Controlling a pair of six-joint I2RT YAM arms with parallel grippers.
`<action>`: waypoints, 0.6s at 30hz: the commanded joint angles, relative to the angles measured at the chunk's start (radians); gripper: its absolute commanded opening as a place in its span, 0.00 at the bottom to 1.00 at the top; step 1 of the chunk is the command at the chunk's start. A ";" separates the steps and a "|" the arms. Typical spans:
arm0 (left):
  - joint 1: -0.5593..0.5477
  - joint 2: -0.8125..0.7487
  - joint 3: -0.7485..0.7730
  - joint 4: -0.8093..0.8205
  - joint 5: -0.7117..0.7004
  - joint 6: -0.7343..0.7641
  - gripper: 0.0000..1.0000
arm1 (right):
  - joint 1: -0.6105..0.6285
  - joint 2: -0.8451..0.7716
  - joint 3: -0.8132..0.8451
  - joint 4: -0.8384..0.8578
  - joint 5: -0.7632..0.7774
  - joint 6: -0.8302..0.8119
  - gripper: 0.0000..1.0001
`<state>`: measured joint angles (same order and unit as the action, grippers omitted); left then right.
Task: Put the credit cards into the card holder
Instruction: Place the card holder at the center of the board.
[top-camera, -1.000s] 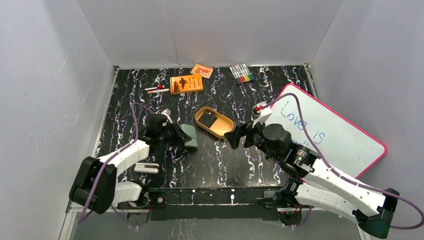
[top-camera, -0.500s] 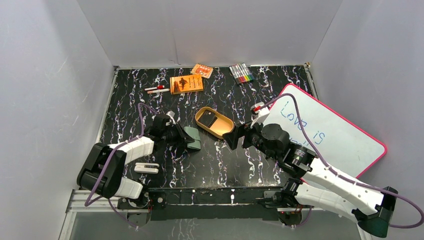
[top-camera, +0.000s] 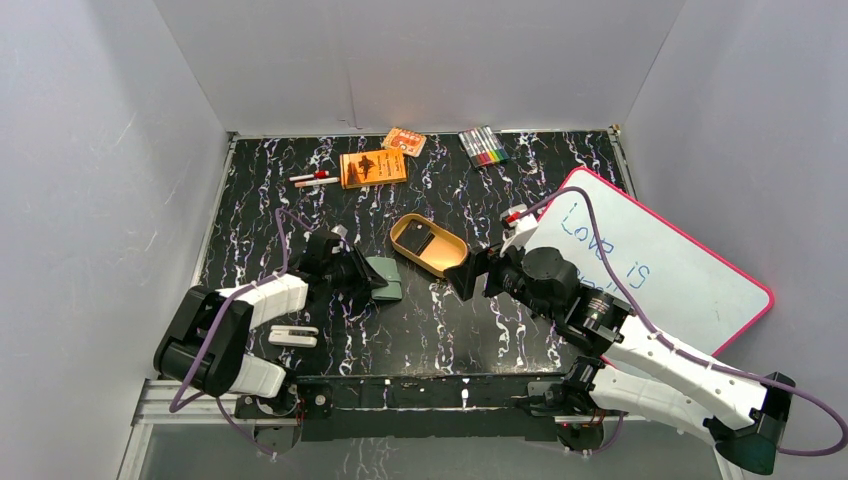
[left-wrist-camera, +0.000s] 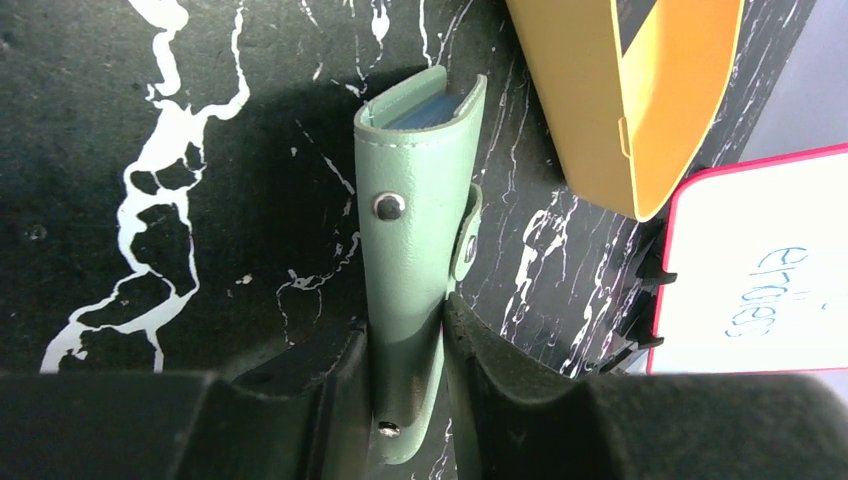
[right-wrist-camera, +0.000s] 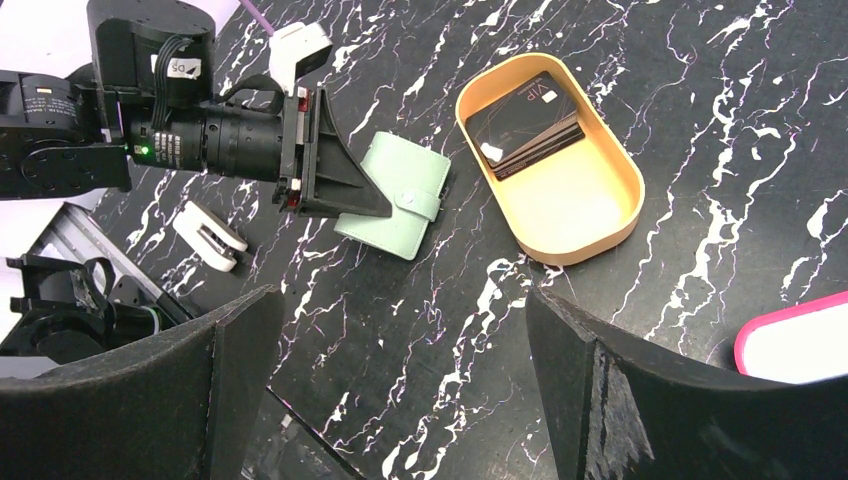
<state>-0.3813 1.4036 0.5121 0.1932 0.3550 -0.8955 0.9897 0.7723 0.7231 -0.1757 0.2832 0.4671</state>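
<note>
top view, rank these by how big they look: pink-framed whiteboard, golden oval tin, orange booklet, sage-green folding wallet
1. pink-framed whiteboard
2. golden oval tin
3. orange booklet, close to the tin in size, so that pair is unsure
4. sage-green folding wallet, clearly smallest

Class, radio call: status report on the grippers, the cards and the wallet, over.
Left gripper shut on folded wallet. Right gripper open, empty, near the tin. Cards lie in the tin, not yet in wallet. Nothing in the way.
</note>
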 joint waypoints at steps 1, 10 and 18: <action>0.005 -0.031 -0.002 -0.045 -0.021 0.004 0.29 | 0.001 -0.018 0.002 0.053 -0.003 0.000 0.98; 0.005 -0.088 0.002 -0.106 -0.094 0.021 0.50 | 0.001 -0.013 -0.001 0.056 0.001 -0.003 0.99; 0.004 -0.131 0.007 -0.153 -0.140 0.033 0.54 | 0.001 0.001 0.010 0.054 -0.004 -0.005 0.99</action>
<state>-0.3813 1.3384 0.5121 0.0906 0.2592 -0.8829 0.9897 0.7750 0.7231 -0.1757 0.2775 0.4667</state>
